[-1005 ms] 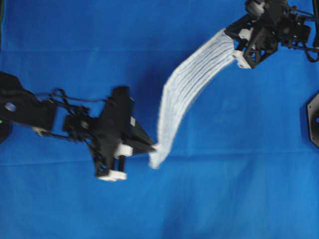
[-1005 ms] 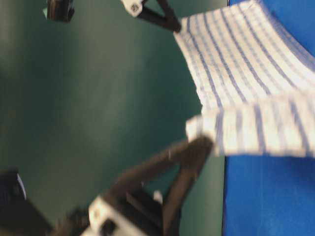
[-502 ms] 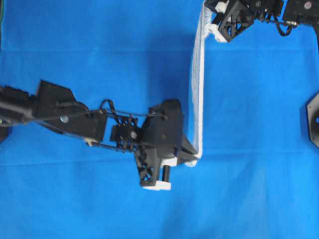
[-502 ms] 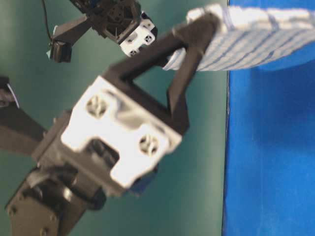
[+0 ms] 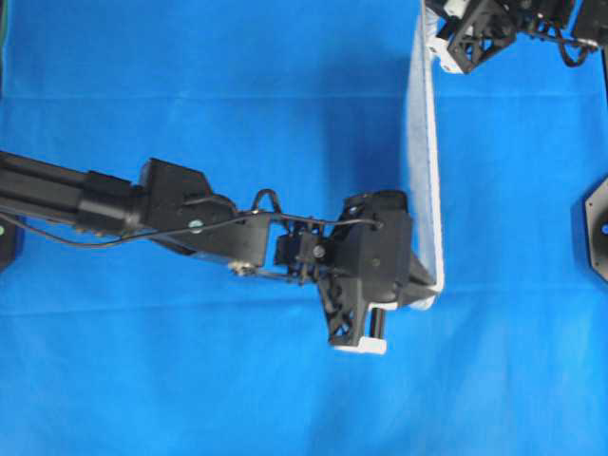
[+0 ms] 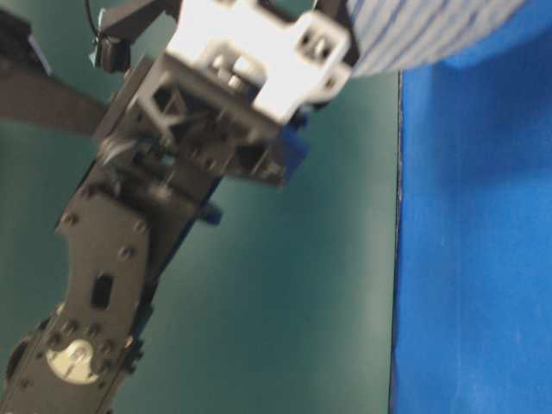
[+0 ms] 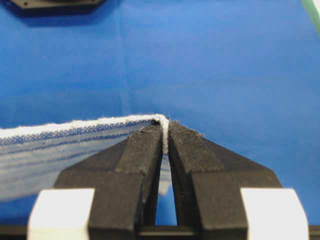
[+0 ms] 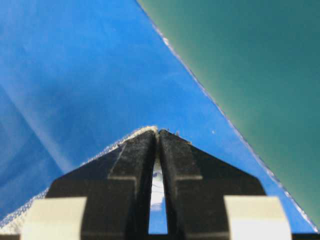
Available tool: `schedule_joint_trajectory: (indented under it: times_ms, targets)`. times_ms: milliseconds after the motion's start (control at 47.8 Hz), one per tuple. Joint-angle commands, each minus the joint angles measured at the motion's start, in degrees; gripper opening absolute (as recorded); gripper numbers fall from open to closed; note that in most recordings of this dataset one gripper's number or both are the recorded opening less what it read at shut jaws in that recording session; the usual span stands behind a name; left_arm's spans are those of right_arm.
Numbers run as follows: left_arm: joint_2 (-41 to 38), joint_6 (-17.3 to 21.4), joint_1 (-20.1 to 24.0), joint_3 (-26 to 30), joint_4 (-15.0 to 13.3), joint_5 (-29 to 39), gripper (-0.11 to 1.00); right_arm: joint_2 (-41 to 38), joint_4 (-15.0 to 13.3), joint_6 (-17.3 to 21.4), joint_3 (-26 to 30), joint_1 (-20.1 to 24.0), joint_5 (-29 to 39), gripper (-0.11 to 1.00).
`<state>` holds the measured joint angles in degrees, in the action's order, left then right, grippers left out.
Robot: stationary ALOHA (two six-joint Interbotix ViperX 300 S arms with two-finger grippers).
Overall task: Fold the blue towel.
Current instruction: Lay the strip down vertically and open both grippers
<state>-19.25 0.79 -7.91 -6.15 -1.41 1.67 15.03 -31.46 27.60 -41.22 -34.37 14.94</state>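
In the overhead view the blue-striped white towel [image 5: 423, 161] hangs stretched edge-on between the two grippers, above the table covering [image 5: 190, 95]. The right gripper [image 5: 434, 43] pinches its far corner at the top; the left gripper [image 5: 432, 285] pinches the near corner below, left arm [image 5: 142, 204] reaching in from the left.

I work in what looks like a robot lab: my counter wears a plain blue covering [image 5: 190, 380], a green backdrop [image 6: 285, 285] behind, black mounting plate [image 5: 597, 228] bolted alongside.
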Motion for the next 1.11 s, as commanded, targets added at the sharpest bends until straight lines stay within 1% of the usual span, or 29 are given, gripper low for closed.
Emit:
schedule_joint_trajectory:
  times_ms: [0,167,398,565,691,795,942,1088]
  targets:
    - [1.0,0.3,-0.2,1.5,0.0,-0.7,0.02,1.1,-0.2,0.1,0.5,-0.2,-0.3,0.05]
    - [2.5,-0.7,-0.2,-2.5,-0.2,-0.9,0.02,-1.8,-0.2,0.1,2.0,0.5,-1.0,0.05]
    - [6.1,-1.2,-0.9,-10.8,-0.4,-2.2,0.02,-9.5,-0.2,0.1,5.9,2.5,-3.7,0.05]
    - [9.0,-4.0,-1.3,-17.8,-0.4,-2.2,0.02,-14.2,-0.2,0.1,9.8,3.5,-5.8,0.05]
    - [10.5,-6.1,-1.8,-21.6,-0.4,-2.3,0.02,-17.0,-0.2,0.1,12.8,4.7,-6.0,0.05]
    - [11.5,-7.3,-2.3,-23.7,-0.4,-2.5,0.02,-18.6,-0.2,0.0,14.9,5.4,-6.0,0.05]
    - [11.9,-7.4,-2.5,-25.0,-0.4,-2.8,0.02,-20.4,-0.2,-0.1,16.9,6.2,-6.0,0.05]
    - [11.8,-7.4,-2.5,-25.3,-0.4,-3.2,0.02,-20.6,-0.2,-0.1,17.0,6.2,-5.7,0.05]
